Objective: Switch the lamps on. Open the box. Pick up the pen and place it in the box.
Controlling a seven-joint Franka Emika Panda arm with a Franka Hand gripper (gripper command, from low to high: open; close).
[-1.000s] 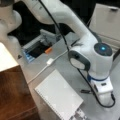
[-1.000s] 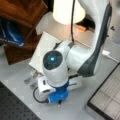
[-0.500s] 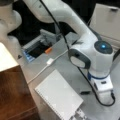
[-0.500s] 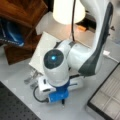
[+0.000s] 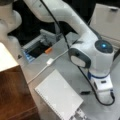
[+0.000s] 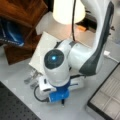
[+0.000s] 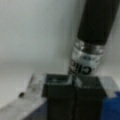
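The gripper (image 7: 72, 82) is down low at the tabletop (image 5: 62, 67), its two dark fingers (image 7: 58, 92) pressed together just short of the near end of the pen (image 7: 92, 42), whose black barrel and silver band slant up and away in the wrist view. In a front view the pen (image 5: 85, 92) shows as a short dark stub on the grey surface just beside the arm's blue-ringed wrist. The box (image 6: 108, 96) lies open at a front view's lower right, its pale compartments showing. The lamp (image 6: 68, 11) glows, I think, at the top. A white cord with its switch block (image 5: 50, 61) runs across the tabletop, near a small orange item (image 5: 48, 50).
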